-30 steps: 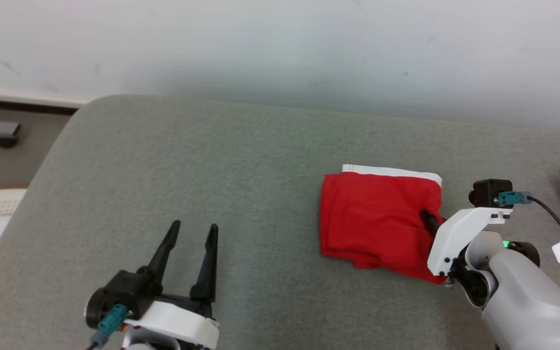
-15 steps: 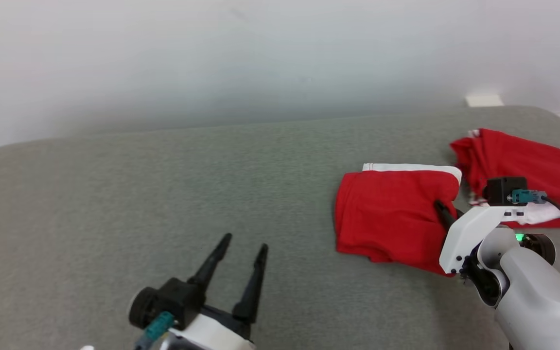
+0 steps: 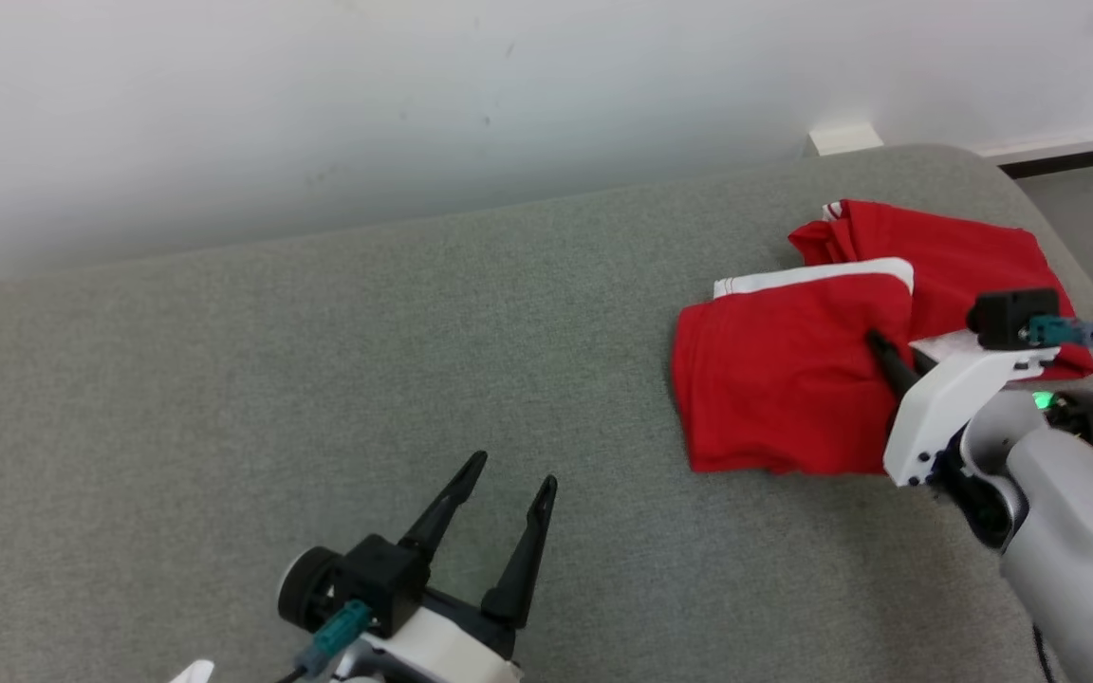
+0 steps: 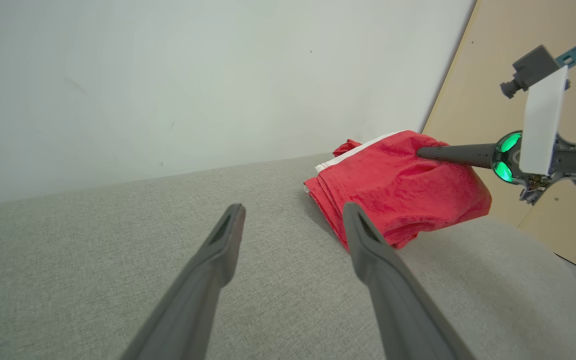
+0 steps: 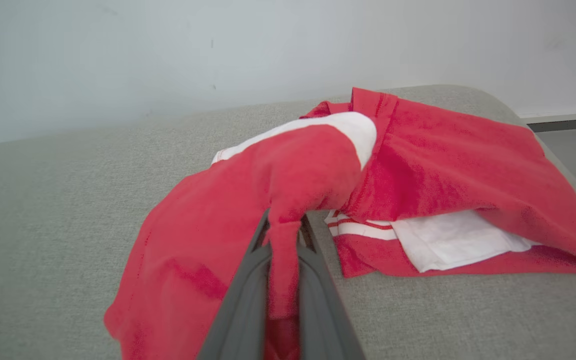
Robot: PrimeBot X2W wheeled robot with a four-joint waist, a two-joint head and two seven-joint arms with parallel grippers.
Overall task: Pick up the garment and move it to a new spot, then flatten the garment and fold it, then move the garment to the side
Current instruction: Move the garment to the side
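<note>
Jaws of the left gripper [image 3: 515, 469] are standing apart, idle above the cushion [image 3: 319, 360]. Farther out, the right gripper [image 3: 879, 341] is clamping the right edge of the garment [image 3: 779, 379], which is held up folded in front of the other garment. Carrying it raised should be protecting the folds.

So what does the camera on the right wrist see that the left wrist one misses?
Right wrist view: red cloth of the folded garment pinched between shut fingers, and a second red garment with white cloth beside it. Left wrist view: the left gripper, open and empty, and a green light on the other arm. Both: the folded garment, the right gripper gripping it, the grey cushion, the pale wall.
</note>
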